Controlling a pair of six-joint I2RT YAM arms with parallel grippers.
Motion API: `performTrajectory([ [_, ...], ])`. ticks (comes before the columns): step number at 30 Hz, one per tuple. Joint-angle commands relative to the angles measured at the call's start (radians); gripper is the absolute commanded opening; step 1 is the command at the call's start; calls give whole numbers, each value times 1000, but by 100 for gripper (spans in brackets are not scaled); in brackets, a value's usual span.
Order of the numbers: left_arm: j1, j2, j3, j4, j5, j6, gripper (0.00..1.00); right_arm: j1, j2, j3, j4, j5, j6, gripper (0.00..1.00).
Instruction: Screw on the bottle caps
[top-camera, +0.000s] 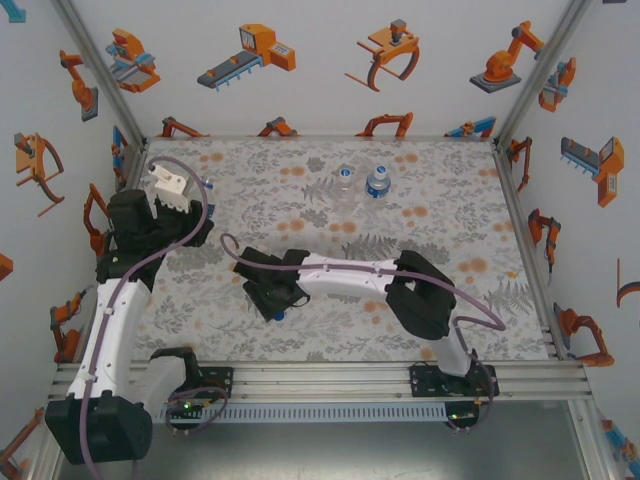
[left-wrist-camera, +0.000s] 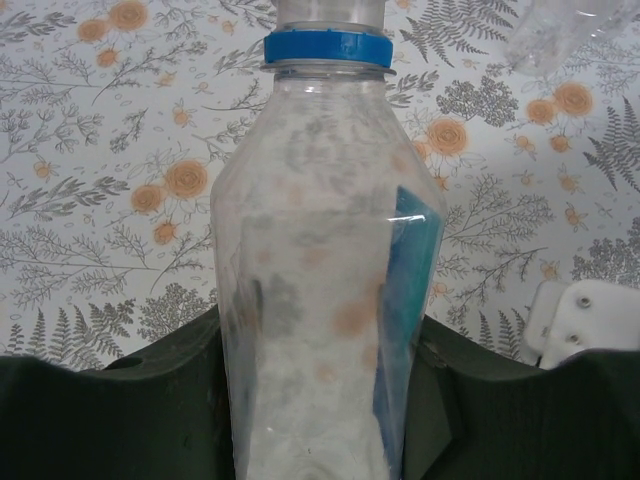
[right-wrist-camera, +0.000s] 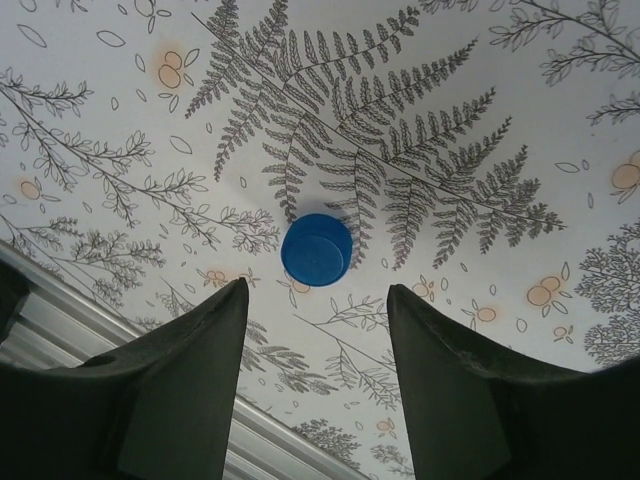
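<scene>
Bottles number three. A clear bottle (left-wrist-camera: 320, 220) is clamped in the left jaws, with a dark finger (left-wrist-camera: 130, 410) pressing in on each side. A blue ring (left-wrist-camera: 327, 47) circles its neck, which points away from the wrist camera, and a blue label (left-wrist-camera: 415, 260) shows through its wall. From above, these jaws sit at the far left of the worktop (top-camera: 430, 310).

A second bottle (top-camera: 345, 182) and a third bottle (top-camera: 377, 183) stand upright just beside each other near the far edge, around the middle. The third wears a blue-and-white band.

The right arm (top-camera: 350, 278) reaches leftward across the near middle. Its jaws stand moderately apart with nothing between them, pointing down at the printed mat. A blue cap (right-wrist-camera: 316, 250) lies on a fern leaf just beyond the fingertips (right-wrist-camera: 235, 300), in line with the gap.
</scene>
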Motion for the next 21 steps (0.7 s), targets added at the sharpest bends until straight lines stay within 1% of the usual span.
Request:
performTrajectory([
  [1,9,-11,-8,25,32,-22,0,13,36,63,-76,27,21,51],
  [8,17,-10,-8,26,41,-24,0,13,91,104,-94,29,5,48],
  [21,28,-7,-8,26,53,-24,0,9,129,120,-95,4,-6,40],
])
